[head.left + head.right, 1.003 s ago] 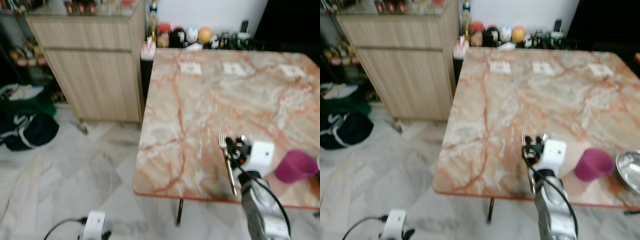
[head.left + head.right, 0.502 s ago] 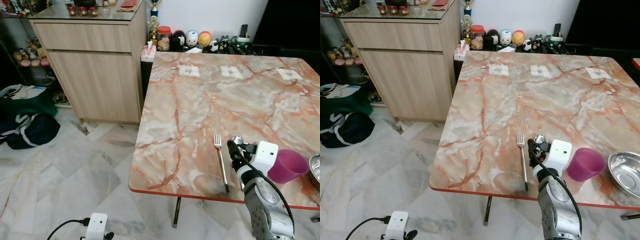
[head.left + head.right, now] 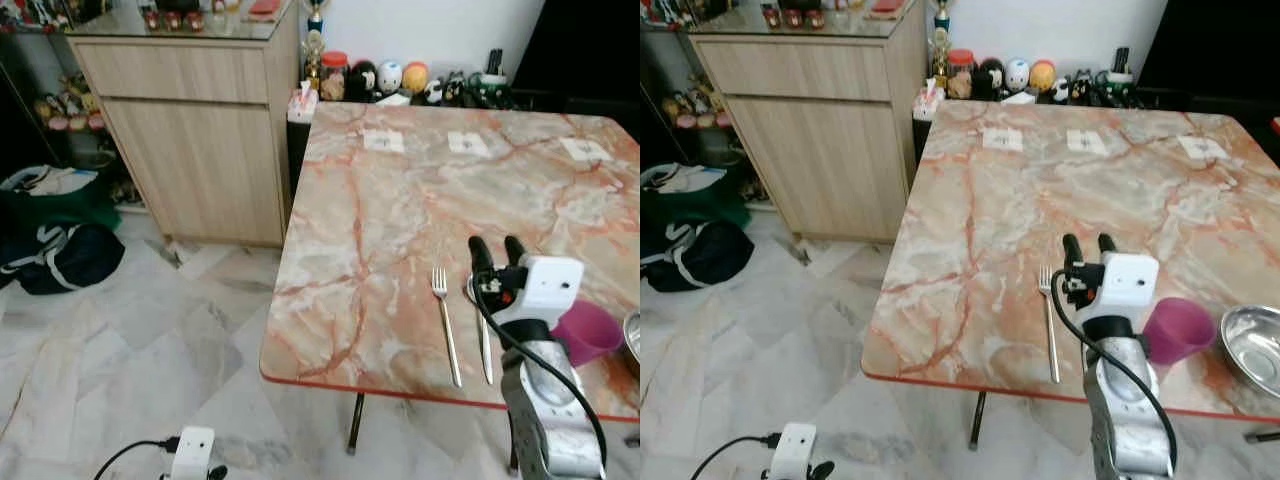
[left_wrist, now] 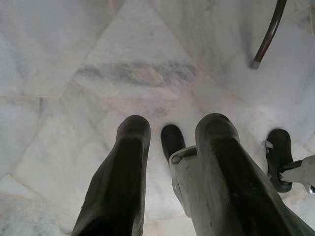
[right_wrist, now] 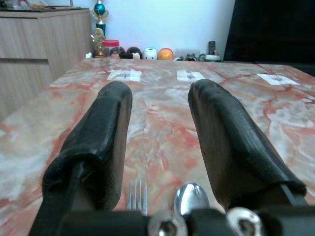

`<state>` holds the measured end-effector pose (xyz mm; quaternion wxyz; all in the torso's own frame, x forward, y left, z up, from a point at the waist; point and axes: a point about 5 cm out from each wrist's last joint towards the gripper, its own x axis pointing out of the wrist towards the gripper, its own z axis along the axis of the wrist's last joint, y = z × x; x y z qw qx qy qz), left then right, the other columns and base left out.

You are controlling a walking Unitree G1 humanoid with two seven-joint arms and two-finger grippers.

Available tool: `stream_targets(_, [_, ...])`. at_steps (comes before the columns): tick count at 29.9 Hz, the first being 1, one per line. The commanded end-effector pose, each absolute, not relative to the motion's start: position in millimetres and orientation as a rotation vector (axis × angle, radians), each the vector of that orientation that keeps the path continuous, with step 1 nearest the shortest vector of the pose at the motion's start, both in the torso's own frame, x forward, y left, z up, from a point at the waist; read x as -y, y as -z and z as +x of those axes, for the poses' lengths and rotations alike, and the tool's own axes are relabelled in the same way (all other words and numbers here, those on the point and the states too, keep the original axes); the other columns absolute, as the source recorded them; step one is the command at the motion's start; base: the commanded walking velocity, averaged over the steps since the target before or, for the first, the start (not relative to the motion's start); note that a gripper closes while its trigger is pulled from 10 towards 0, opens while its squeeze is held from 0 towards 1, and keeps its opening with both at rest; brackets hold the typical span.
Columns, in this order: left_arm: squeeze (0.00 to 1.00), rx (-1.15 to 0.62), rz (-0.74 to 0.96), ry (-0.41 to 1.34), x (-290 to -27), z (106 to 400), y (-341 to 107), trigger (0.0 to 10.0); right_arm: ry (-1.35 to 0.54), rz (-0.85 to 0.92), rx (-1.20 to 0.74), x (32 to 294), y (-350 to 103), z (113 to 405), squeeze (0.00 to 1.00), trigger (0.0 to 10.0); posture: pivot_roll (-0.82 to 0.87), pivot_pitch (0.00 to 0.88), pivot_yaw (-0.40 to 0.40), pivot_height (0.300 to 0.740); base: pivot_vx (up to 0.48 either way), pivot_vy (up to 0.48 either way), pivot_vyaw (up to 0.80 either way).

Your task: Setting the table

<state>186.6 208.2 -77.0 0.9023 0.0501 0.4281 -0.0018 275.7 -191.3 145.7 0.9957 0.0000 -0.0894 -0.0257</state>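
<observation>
A steel fork (image 3: 446, 325) lies near the front edge of the marble table (image 3: 390, 200), tines pointing away from me. A spoon (image 3: 484, 342) lies parallel on its right, partly hidden by my right arm. My right gripper (image 3: 497, 248) hangs open just above them, nothing between its fingers; in the right wrist view the fork tines (image 5: 136, 194) and spoon bowl (image 5: 191, 196) sit below the fingers. A pink cup (image 3: 588, 332) stands to the right, a steel bowl (image 3: 1252, 345) beyond it. My left gripper (image 4: 172, 123) hangs open over the floor.
A wooden cabinet (image 3: 190, 140) stands left of the table. Jars and figurines (image 3: 390, 78) line the wall behind the far edge. Three paper labels (image 3: 383, 141) lie on the far part of the table. Dark bags (image 3: 55, 250) are on the floor.
My right gripper has let go of the spoon and risen; the spoon now lies on the table beside the fork. The head camera shifted slightly.
</observation>
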Motion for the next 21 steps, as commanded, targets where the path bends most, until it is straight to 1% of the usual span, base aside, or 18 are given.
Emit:
stream_targets(1, [0.0, -0.909, 0.112, 0.011, -208.5, 181.1, 79.9, 10.0, 0.064, -0.004, 0.18, 193.5, -145.4, 270.6, 0.0, 10.0, -0.09, 0.062, -0.02, 0.74, 0.0, 0.0, 0.0])
stream_targets(4, [0.0, -0.919, 0.13, 0.018, -208.4, 178.9, 81.1, 10.0, 0.07, -0.011, 0.186, 193.8, -145.2, 266.9, 0.0, 10.0, -0.09, 0.065, -0.018, 0.74, 0.0, 0.0, 0.0])
stream_targets(6, [0.0, -0.925, 0.141, 0.027, -208.2, 177.0, 82.0, 10.0, 0.079, -0.009, 0.187, 193.3, -145.4, 265.2, 0.0, 10.0, -0.09, 0.065, -0.018, 0.74, 0.0, -0.322, 0.0])
stream_targets(16, [0.0, -0.945, 0.144, 0.02, -210.2, 171.6, 84.3, 10.0, 0.091, 0.009, 0.207, 193.0, -149.8, 262.9, 0.0, 10.0, -0.09, 0.068, -0.021, 0.74, 0.0, -0.452, 0.0])
stream_targets(21, [0.0, -0.952, 0.148, 0.012, -218.1, 168.9, 83.9, 10.0, 0.095, 0.014, 0.218, 193.0, -154.6, 262.1, 0.0, 10.0, -0.09, 0.068, -0.021, 0.74, 0.0, -0.472, 0.0])
